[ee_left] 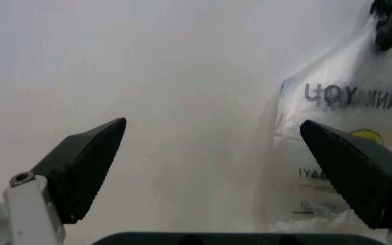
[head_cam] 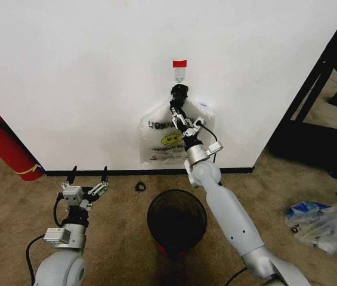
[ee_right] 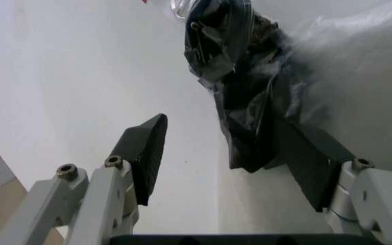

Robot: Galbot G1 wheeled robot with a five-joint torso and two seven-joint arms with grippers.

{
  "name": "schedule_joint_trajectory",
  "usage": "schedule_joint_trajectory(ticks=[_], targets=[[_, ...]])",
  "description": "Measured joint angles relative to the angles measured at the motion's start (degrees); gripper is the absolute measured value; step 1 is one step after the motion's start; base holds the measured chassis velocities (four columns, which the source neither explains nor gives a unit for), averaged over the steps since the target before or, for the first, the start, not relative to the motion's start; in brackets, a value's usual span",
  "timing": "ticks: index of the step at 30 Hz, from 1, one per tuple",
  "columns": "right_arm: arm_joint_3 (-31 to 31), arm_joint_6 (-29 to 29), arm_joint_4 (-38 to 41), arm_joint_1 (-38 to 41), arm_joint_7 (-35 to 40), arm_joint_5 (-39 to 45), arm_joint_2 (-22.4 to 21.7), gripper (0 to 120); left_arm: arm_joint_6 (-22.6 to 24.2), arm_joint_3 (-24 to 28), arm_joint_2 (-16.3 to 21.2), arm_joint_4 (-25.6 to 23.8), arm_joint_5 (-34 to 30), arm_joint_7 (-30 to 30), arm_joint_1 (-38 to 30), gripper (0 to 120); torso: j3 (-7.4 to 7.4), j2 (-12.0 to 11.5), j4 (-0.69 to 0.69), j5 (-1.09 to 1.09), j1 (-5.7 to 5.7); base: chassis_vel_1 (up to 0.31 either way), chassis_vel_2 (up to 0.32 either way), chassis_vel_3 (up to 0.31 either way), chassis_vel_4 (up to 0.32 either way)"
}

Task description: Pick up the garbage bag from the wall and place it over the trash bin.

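Right gripper (head_cam: 182, 117) up against the wall (head_cam: 67, 71), jaws spread wide around the black knotted top of the garbage bag (head_cam: 159, 143) — not closed on it. Bag hanging flat on the wall from the hook under the red tape (head_cam: 180, 64), directly above the trash bin (head_cam: 176, 221) on the carpet floor (head_cam: 13, 202). Left gripper (head_cam: 87, 177) raised in front of the wall, wide open and holding nothing — well apart from the bag.
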Motion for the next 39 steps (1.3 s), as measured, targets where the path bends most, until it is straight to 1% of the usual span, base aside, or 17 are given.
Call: schedule_joint_trajectory(ticks=[5, 6, 7, 8, 10, 12, 13, 15, 20, 24, 29, 31, 33, 35, 37, 39], targets=[[0.2, -0.07, 0.28, -0.17, -0.04, -0.13, -0.33, 57, 0.0, 0.11, -0.06, -0.02, 0.18, 0.0, 0.03, 100, 0.0, 0.0, 0.0, 0.0, 0.0, 0.0, 0.0, 0.0, 0.0], [0.47, -0.07, 0.1, -0.08, -0.08, -0.2, -0.4, 51, -0.01, 0.34, -0.18, -0.02, 0.4, 0.01, 0.03, 100, 0.0, 0.0, -0.01, 0.0, 0.0, 0.0, 0.0, 0.0, 0.0], [0.55, -0.07, 0.03, -0.04, -0.08, -0.2, -0.42, 50, -0.01, 0.39, -0.22, -0.02, 0.47, 0.01, 0.05, 100, 0.0, 0.0, -0.01, 0.0, 0.0, 0.0, 0.0, 0.0, 0.0], [0.76, -0.07, -0.26, 0.23, -0.08, -0.19, -0.48, 43, -0.01, 0.68, -0.37, -0.02, 0.81, 0.02, 0.13, 100, 0.0, 0.0, -0.01, 0.0, 0.0, 0.0, 0.0, 0.0, 0.0], [0.82, -0.11, -0.64, 0.52, -0.09, -0.16, -0.58, 35, -0.03, 0.84, -0.49, 0.01, 1.03, 0.02, 0.19, 100, 0.0, 0.0, -0.01, 0.0, 0.0, 0.0, 0.0, 0.0, 0.0], [0.82, -0.14, -1.12, 0.86, -0.09, -0.15, -0.62, 29, -0.07, 0.89, -0.55, 0.05, 1.19, 0.02, 0.2, 100, 0.0, 0.0, -0.01, 0.0, 0.0, 0.0, 0.0, 0.0, 0.0], [0.82, -0.14, -1.12, 0.86, -0.09, -0.15, -0.62, 29, -0.07, 0.89, -0.55, 0.05, 1.19, 0.02, 0.2, 100, 0.0, 0.0, -0.01, 0.0, 0.0, 0.0, 0.0, 0.0, 0.0], [0.88, -0.15, -1.91, 1.43, -0.09, -0.14, -0.6, 18, -0.1, 0.9, -0.61, 0.08, 1.27, 0.02, 0.26, 100, 0.0, 0.0, -0.01, 0.0, 0.0, 0.0, 0.0, 0.0, 0.0], [0.97, -0.15, -3.18, 2.21, -0.17, -0.19, -0.42, 0, -0.12, 0.81, -0.64, 0.15, 1.32, 0.03, 0.3, 100, 0.0, 0.0, 0.0, 0.0, 0.0, 0.0, 0.0, 0.0, 0.0], [0.72, -0.15, -2.42, 1.64, -0.52, -0.44, -0.88, 0, -0.18, 0.74, -0.64, 0.28, 1.32, 0.03, 0.23, 100, 0.0, 0.0, 0.0, 0.0, 0.0, 0.0, 0.0, 0.0, 0.0], [-0.38, -0.26, 0.36, -2.94, -2.38, -3.1, -4.34, 0, -0.29, 0.7, -0.59, 0.42, 1.23, -0.02, 0.0, 100, 0.0, 0.0, 0.01, 0.0, 0.0, 0.0, 0.0, 0.0, 0.0], [-0.52, -0.26, 0.59, -3.72, -2.83, -3.61, -5.03, 0, -0.3, 0.69, -0.57, 0.42, 1.2, -0.04, -0.02, 100, 0.0, 0.0, 0.0, 0.0, 0.0, 0.0, 0.0, 0.0, 0.0], [-0.68, -0.26, 1.75, -7.76, -6.3, -5.92, -8.69, 0, -0.36, 0.69, -0.48, 0.46, 1.15, -0.09, -0.12, 100, 0.0, 0.0, -0.01, 0.0, 0.0, 0.0, 0.0, 0.0, 0.0], [-0.34, -0.44, 2.51, -10.23, -8.9, -6.59, -10.93, 0, -0.42, 0.73, -0.47, 0.48, 1.14, -0.08, -0.14, 100, 0.0, 0.0, -0.02, 0.02, 0.0, 0.0, 0.0, 0.0, 0.0], [1.02, -0.91, 3.66, -13.65, -13.53, -6.73, -13.86, 0, -0.52, 0.9, -0.46, 0.5, 1.14, -0.09, -0.15, 100, -0.01, 0.01, -0.02, 0.0, 0.0, 0.0, 0.0, 0.0, 0.0], [1.28, -1.03, 3.78, -14.25, -14.44, -6.73, -14.32, 0, -0.53, 0.93, -0.46, 0.5, 1.15, -0.09, -0.15, 100, -0.01, 0.01, -0.02, 0.0, 0.0, 0.0, 0.0, 0.0, 0.0]])
